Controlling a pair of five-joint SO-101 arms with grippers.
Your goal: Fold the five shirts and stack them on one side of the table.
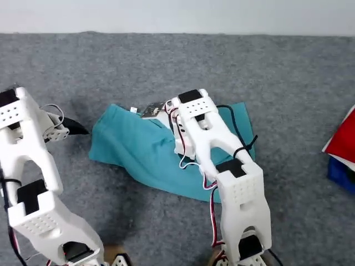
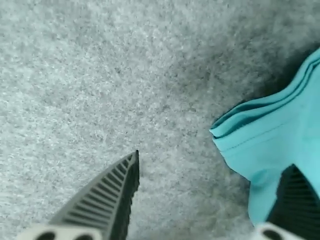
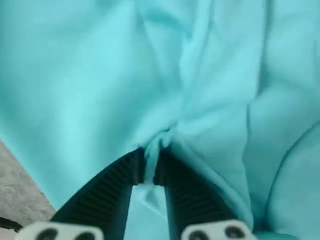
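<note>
Your right gripper (image 3: pixel 149 167) was clenched on a pleat of the crumpled teal cloth shirt (image 1: pixel 138 152) lying mid-way across the grey felted table (image 1: pixel 249 66), probably to pull a fold over, while your left gripper (image 2: pixel 214 160) hung released just beside its edge, ready to help.

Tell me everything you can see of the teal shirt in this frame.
The teal shirt is soft, thin-looking fabric, lying partly folded and rumpled mid-table on the grey carpet-like surface. Layered edges show at the corner near the left pincer, which is open and not gripping it. The right pincer is shut on a small ridge of its cloth.
</note>
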